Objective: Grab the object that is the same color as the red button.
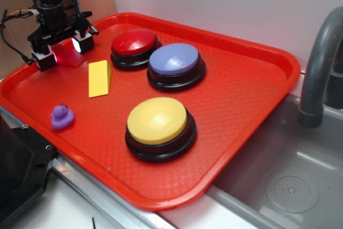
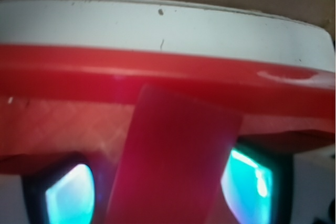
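Note:
The small red wedge block [image 1: 69,57] lies at the tray's far left corner, next to the yellow wedge. My gripper [image 1: 63,51] is lowered over it, with one finger on each side. In the wrist view the red wedge [image 2: 178,150] fills the space between the two glowing pads of the gripper [image 2: 157,192]. The right pad [image 2: 249,184] is at the wedge's edge. The left pad [image 2: 68,198] stands a little apart from it, so the jaws are open around the block. The red button [image 1: 134,42] sits on its black base to the right of the gripper.
The red tray's [image 1: 252,100] raised rim [image 2: 157,72] lies just beyond the wedge. On the tray are a yellow wedge [image 1: 99,78], a purple duck [image 1: 61,116], a blue-purple button [image 1: 174,60] and a yellow button [image 1: 157,122]. A sink and grey faucet [image 1: 319,63] are at the right.

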Controlling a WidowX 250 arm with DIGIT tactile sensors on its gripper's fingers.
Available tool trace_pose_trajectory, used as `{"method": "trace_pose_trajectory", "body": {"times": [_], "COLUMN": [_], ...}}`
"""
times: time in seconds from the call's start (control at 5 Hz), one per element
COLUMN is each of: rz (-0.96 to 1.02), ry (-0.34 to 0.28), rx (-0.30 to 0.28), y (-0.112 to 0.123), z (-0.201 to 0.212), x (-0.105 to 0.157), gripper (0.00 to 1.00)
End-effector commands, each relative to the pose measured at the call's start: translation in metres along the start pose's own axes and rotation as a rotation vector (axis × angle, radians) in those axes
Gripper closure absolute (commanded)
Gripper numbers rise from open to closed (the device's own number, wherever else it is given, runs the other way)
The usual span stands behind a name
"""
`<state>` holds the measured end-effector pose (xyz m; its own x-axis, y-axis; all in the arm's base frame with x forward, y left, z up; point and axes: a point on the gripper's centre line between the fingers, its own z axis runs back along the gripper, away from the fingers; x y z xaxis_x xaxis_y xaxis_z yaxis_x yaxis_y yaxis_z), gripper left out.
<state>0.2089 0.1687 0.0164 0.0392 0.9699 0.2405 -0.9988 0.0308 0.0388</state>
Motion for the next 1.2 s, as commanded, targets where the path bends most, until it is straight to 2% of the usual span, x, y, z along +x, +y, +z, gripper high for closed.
{"method": "trace_pose_trajectory", "body": {"times": [0.0,0.2,0.6,0.8,1.0], "rz": [0.039,0.004,-0.241,-0.421,-0.670], "ry": [-0.018,-0.019,-0.052,-0.033,-0.015], "rx": [0.001,-0.017,-0.145,-0.189,-0.224], "y": [0.013,0.012,0.014,0.023,0.022], "z": [0.001,0.010,0.085,0.121,0.149], "x": [0.015,0.013,-0.023,-0.044,-0.061], "gripper": [1.00,1.00,1.00,1.00,1.00]}}
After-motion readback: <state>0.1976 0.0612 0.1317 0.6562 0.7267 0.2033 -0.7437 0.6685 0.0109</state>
